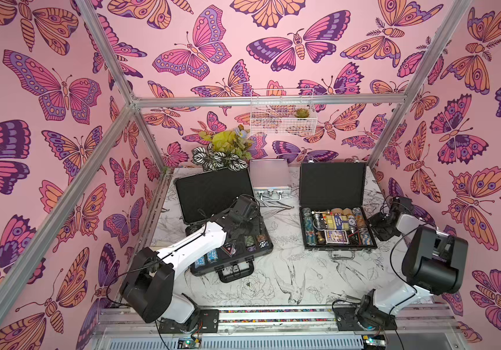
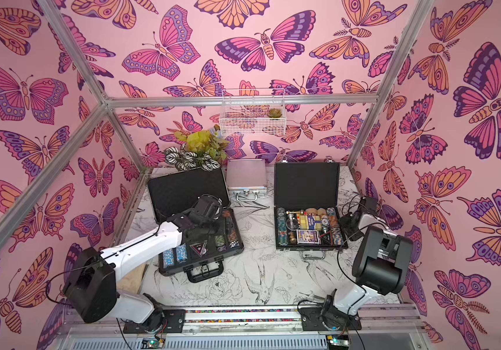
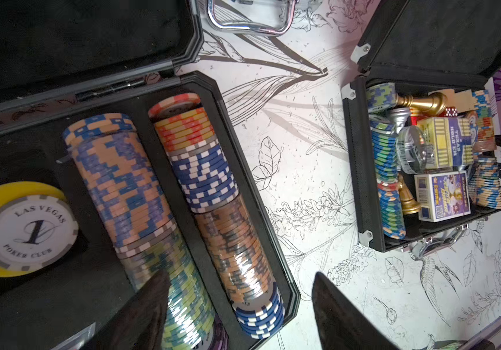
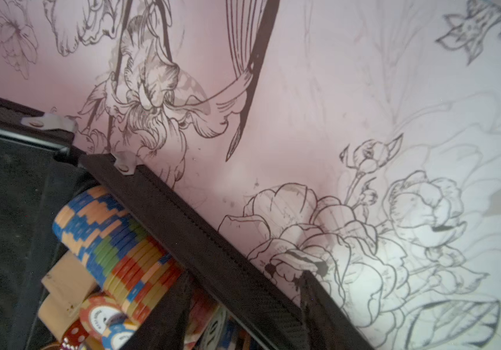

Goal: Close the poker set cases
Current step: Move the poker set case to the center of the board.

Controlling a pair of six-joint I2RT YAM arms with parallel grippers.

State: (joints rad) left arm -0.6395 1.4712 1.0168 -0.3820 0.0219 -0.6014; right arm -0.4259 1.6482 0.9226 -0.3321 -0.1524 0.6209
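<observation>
Left to right on the white flower-printed tabletop (image 1: 288,272).

- **9 o'clock:** large ribbed dark-grey plastic case (image 1: 210,194), lid up, chips (image 3: 122,169) showing. Your left gripper (image 3: 238,281) hangs over its right end, fingers wide, holding nothing.
- **12 o'clock:** small silver aluminium case (image 1: 269,175), lid down.
- **3 o'clock:** flat black silver-trimmed case (image 1: 332,185), lid upright. Your right gripper (image 4: 243,278) has its fingers parted astride the right wall.

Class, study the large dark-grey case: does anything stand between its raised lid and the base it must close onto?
Yes. The left arm reaches across the base, its open end effector hanging over the chip rows in front of the lid. The lid would likely meet the arm first.
</observation>
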